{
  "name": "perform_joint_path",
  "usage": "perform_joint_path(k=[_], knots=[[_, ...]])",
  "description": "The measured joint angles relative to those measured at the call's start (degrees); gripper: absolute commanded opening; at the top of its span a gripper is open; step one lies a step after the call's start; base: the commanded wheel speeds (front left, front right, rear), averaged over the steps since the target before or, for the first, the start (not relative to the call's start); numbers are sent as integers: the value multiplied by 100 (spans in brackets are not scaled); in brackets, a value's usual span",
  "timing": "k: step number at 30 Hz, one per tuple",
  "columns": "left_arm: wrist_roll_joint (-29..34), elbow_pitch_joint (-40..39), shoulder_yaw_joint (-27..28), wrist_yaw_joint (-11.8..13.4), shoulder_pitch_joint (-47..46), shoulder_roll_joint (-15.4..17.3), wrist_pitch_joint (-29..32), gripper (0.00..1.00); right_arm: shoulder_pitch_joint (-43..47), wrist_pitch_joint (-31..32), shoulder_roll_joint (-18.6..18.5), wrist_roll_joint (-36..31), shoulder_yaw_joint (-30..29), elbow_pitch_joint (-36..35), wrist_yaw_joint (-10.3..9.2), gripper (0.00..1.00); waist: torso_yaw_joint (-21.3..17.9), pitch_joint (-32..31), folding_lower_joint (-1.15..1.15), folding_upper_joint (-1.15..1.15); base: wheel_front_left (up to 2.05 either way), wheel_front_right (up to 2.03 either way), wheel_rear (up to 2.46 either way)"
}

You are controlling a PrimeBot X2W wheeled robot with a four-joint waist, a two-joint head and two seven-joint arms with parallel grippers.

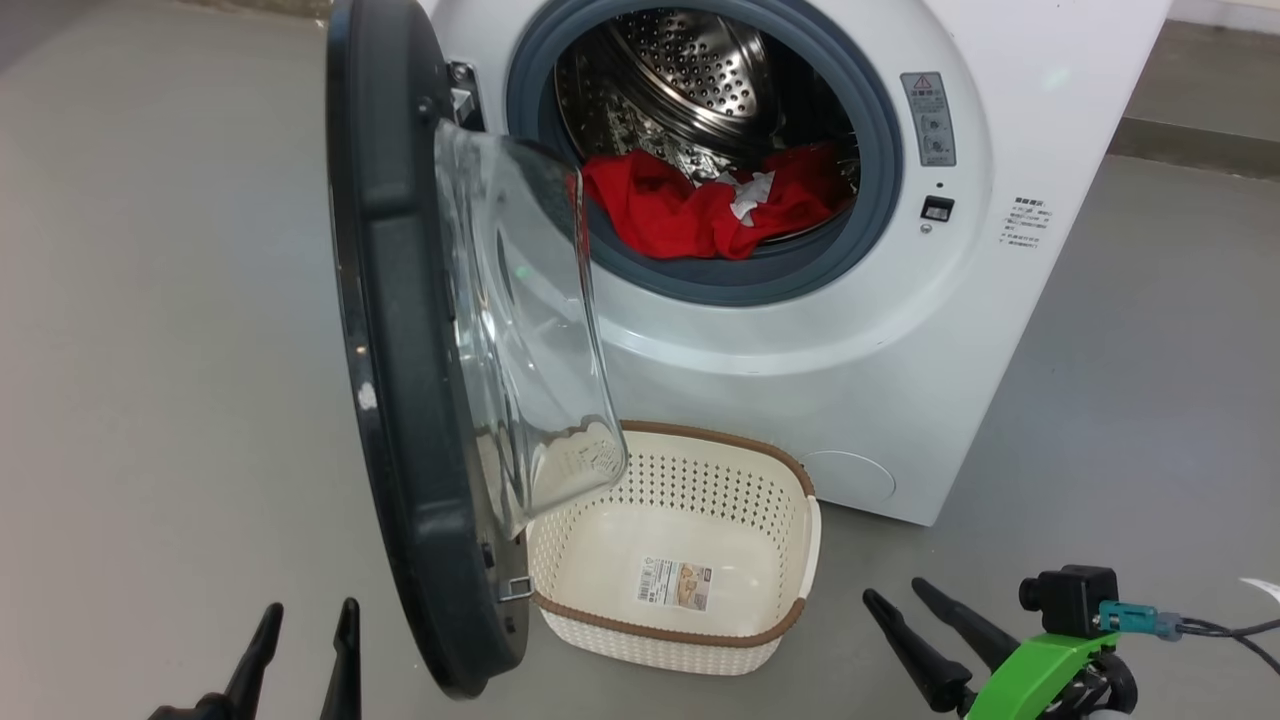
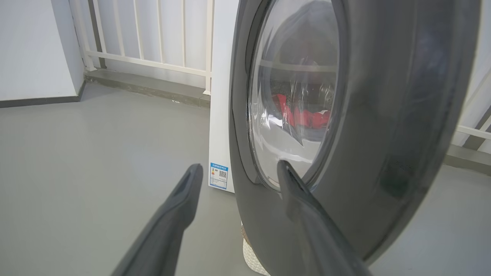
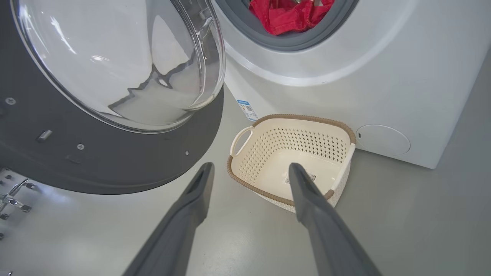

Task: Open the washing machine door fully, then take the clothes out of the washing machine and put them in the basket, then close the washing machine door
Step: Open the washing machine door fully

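Clothes point(image 1: 690, 215) lie red and bunched at the front of the steel drum, inside the washing machine point(image 1: 800, 340), with a bit of white showing among the folds. On the head view the washing machine door point(image 1: 400, 330) stands swung out on its left-hand hinge, edge-on to me, its glass bowl bulging toward the basket point(image 1: 650, 650). That basket sits on the floor point(image 1: 150, 300) just in front of the machine, upright, with a label sticker on its bottom.

My left claw point(image 1: 311, 608) hangs low beside the door's lower rim, fingers apart and holding nothing. My right claw point(image 1: 895, 590) is low on the other side, near the basket, also spread and holding nothing.

The left wrist view gives me what the head cannot: the door's glossy outer face, the red fabric seen through the glass, a blue sticker point(image 2: 218, 175) on the machine's side and a white railing point(image 2: 153, 38) behind. The right wrist view gives the door's inner face with its screws, the basket's side handle point(image 3: 241, 140), and a round cover point(image 3: 383, 140) low on the machine's front.
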Motion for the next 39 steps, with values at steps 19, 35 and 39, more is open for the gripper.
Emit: perform_joint_path(k=[19,35,39], knots=[[-1,-11,7,0,-1,-2,0,100,633,-103,735,-3010,-2429,-937,0,100,-2,69,0,0,0,0,0],[-1,-2,10,0,-1,-3,0,100,1295,-103,1191,-3812,-3237,-900,0,100,27,57,0,0,0,0,0],[-1,-2,11,0,-2,-3,0,100,1295,-103,1236,-3928,-3340,-902,0,100,22,65,0,0,0,0,0]])
